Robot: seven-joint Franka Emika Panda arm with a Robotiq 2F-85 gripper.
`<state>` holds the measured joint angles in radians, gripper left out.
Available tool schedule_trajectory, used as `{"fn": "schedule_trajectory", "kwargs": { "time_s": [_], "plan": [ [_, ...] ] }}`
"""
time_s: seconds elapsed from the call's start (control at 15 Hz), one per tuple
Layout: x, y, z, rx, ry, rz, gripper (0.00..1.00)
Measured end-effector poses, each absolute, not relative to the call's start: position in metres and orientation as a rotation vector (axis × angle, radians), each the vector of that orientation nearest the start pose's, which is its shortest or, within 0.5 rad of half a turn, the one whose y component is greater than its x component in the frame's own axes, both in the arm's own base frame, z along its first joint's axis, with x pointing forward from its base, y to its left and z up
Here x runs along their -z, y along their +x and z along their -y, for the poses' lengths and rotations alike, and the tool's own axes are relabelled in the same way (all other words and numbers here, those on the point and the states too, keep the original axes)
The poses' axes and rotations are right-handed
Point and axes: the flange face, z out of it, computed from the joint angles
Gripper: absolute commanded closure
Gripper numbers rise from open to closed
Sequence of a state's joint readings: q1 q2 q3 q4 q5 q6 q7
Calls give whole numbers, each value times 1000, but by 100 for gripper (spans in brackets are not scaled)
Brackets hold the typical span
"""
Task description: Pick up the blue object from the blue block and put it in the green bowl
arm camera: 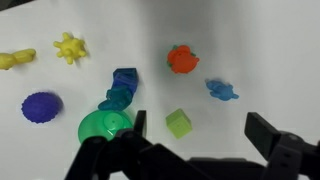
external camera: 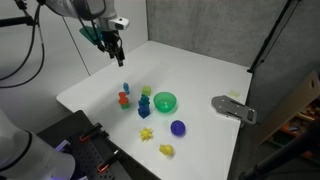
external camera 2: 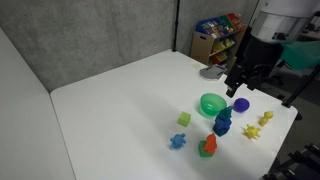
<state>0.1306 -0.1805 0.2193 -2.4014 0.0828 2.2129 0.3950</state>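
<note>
Though ext. views blur it, wrist shows hand prob. spread.

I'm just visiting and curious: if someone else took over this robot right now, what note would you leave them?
Gripper: open, empty, raised above the white table, away from the toys.
Tiny blue-teal piece: sitting on top of the small dark-blue cube, close beside the round bright-green plastic bowl.
Bowl: nothing visible inside.
Done: nothing yet.
Left: come down over the piece, grip it, lift it, release it in the bowl.
</note>
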Motion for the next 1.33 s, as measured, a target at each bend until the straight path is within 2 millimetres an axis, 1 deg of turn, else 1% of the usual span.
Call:
{"fn": "schedule_trajectory", "kwargs": {
  "time_s": [0.27, 0.47, 0.67, 0.87, 1.07, 1.33],
  "plan": [
    [-358, 458, -133, -84, -3141, -235, 0],
    [-338, 471, -107, -71, -3158, -302, 0],
    [-309, 484, -85, -64, -3160, -363, 0],
    [-275, 491, -75, -64, -3166, -415, 0],
    [-243, 494, -67, -97, -3190, -479, 0],
    [-209, 496, -68, -139, -3203, -509, 0]
  ]
}}
